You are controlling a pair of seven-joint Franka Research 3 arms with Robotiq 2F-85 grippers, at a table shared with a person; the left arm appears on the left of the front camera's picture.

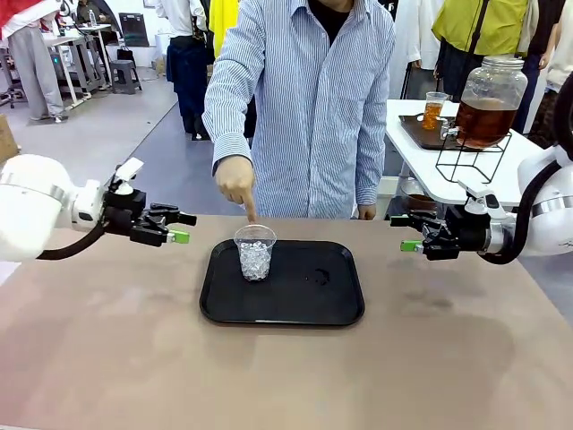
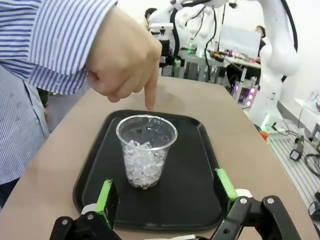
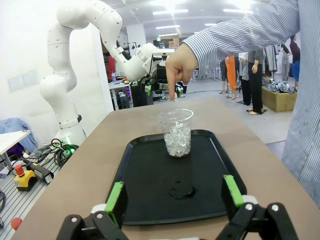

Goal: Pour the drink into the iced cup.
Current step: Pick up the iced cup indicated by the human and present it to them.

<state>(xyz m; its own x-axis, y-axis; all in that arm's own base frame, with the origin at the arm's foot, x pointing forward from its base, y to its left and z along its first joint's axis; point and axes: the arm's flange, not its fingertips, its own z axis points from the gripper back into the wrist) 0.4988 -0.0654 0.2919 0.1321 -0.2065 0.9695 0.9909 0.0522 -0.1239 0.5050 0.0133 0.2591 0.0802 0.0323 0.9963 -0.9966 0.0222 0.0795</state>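
Brown tabletop (image 1: 107, 358) runs across the robot's side, and a black tray (image 1: 286, 305) lies at its middle; everything else is placed from that tray. The iced cup (image 1: 255, 253) stands upright on the tray's left half, toward its far edge, part full of clear ice and holding no amber liquid. A person's hand (image 1: 235, 182) hangs just above and behind the cup, its index finger pointing down at the rim, apparently not touching. A small wet patch (image 3: 181, 190) marks the tray to the right of the cup. The left gripper (image 1: 183, 227) hovers off the tray's left side, and the right gripper (image 1: 403, 233) off its right side. Both are well apart from the cup, aimed inward, jaws spread wide and holding nothing. The drink (image 1: 483, 121) is not on this table. It sits in a big glass jar on a wire stand, far beyond the tray's right corner on a white side table (image 1: 421, 161), with a small cup of the same amber liquid (image 1: 433, 114) just beside the jar. Pouring has evidently not begun, and the moment looks like the person showing the target. The next move probably has the left gripper reaching in toward the iced cup. A vessel of the drink then needs carrying over the iced cup and tipping slowly, so that the light cup stays upright and nothing more spills on the tray.
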